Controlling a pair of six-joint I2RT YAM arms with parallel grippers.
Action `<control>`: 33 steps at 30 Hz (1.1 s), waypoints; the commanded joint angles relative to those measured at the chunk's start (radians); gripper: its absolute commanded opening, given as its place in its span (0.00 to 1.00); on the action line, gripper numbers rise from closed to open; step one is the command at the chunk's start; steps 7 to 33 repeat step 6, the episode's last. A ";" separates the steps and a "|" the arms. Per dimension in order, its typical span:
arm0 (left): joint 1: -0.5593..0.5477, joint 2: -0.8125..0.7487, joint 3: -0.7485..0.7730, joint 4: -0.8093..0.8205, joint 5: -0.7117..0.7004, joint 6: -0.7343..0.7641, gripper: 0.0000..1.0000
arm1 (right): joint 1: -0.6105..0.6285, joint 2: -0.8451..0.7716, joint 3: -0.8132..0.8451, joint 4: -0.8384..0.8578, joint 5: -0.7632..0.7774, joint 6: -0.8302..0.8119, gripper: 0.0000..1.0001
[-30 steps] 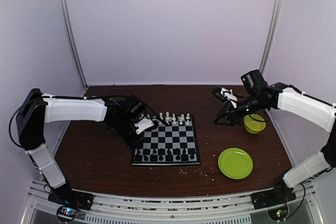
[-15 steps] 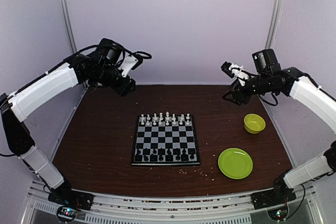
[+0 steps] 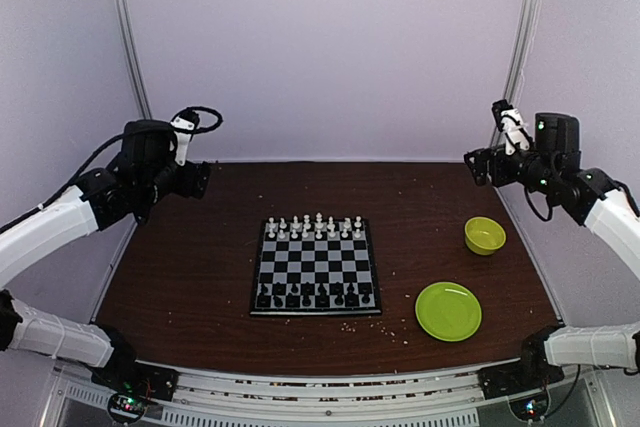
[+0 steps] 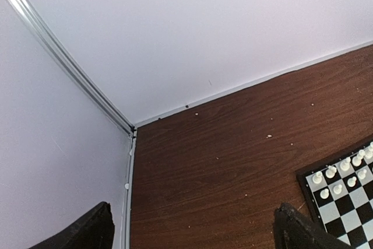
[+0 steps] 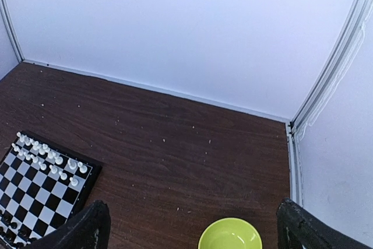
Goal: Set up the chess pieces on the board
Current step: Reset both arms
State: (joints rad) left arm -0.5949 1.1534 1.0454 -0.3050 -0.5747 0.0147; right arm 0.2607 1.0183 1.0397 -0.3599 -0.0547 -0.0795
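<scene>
A: Left claw [image 4: 192, 214]?

B: Fingers [image 4: 87, 228] spread wide at the bottom corners of its wrist view. Nothing between them but bare brown surface [image 4: 221, 161]. Held above the far-left corner, well apart from the board [image 3: 316, 265].

A: Right claw [image 5: 193, 208]?

B: Same. Fingers [image 5: 84, 228] wide apart, holding nothing. It hangs over the far-right corner, beyond the green bowl [image 3: 484, 235]. The bowl's rim shows at the bottom edge of the right wrist view, between the two fingers.

A: Board?

B: Flat on the surface, centre, between the arms. White chess pieces [image 3: 315, 227] stand in two rows along its far side. Black chess pieces [image 3: 310, 295] stand in two rows along its near side. The middle squares are bare. Pieces too small to tell kinds or count.

A: Any writing?

B: None I can read on the board, the arms or the dishes.

A: Around the board?

B: Green plate [image 3: 448, 310] to the right, near side. The bowl sits farther back, apart from the plate. Pale crumbs [image 3: 385, 325] are scattered by the board's near-right corner.
</scene>
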 commanded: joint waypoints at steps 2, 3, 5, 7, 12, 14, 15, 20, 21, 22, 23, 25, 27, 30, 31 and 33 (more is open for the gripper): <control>0.012 0.007 0.023 0.164 -0.076 -0.078 0.98 | -0.031 -0.032 -0.067 0.078 0.009 0.042 1.00; 0.018 0.020 0.040 0.137 -0.073 -0.099 0.98 | -0.042 -0.032 -0.066 0.080 -0.019 0.047 1.00; 0.025 0.050 0.075 0.087 -0.061 -0.129 0.98 | -0.074 -0.033 -0.060 0.076 -0.076 0.071 1.00; 0.028 0.064 0.090 0.066 -0.060 -0.143 0.98 | -0.082 -0.036 -0.060 0.074 -0.095 0.078 0.99; 0.028 0.064 0.090 0.066 -0.060 -0.143 0.98 | -0.082 -0.036 -0.060 0.074 -0.095 0.078 0.99; 0.028 0.064 0.090 0.066 -0.060 -0.143 0.98 | -0.082 -0.036 -0.060 0.074 -0.095 0.078 0.99; 0.028 0.064 0.090 0.066 -0.060 -0.143 0.98 | -0.082 -0.036 -0.060 0.074 -0.095 0.078 0.99; 0.028 0.064 0.090 0.066 -0.060 -0.143 0.98 | -0.082 -0.036 -0.060 0.074 -0.095 0.078 0.99; 0.028 0.064 0.090 0.066 -0.060 -0.143 0.98 | -0.082 -0.036 -0.060 0.074 -0.095 0.078 0.99; 0.028 0.064 0.090 0.066 -0.060 -0.143 0.98 | -0.082 -0.036 -0.060 0.074 -0.095 0.078 0.99; 0.028 0.064 0.090 0.066 -0.060 -0.143 0.98 | -0.082 -0.036 -0.060 0.074 -0.095 0.078 0.99; 0.028 0.064 0.090 0.066 -0.060 -0.143 0.98 | -0.082 -0.036 -0.060 0.074 -0.095 0.078 0.99; 0.028 0.064 0.090 0.066 -0.060 -0.143 0.98 | -0.082 -0.036 -0.060 0.074 -0.095 0.078 0.99; 0.028 0.064 0.090 0.066 -0.060 -0.143 0.98 | -0.082 -0.036 -0.060 0.074 -0.095 0.078 0.99; 0.028 0.064 0.090 0.066 -0.060 -0.143 0.98 | -0.082 -0.036 -0.060 0.074 -0.095 0.078 0.99; 0.028 0.064 0.090 0.066 -0.060 -0.143 0.98 | -0.082 -0.036 -0.060 0.074 -0.095 0.078 0.99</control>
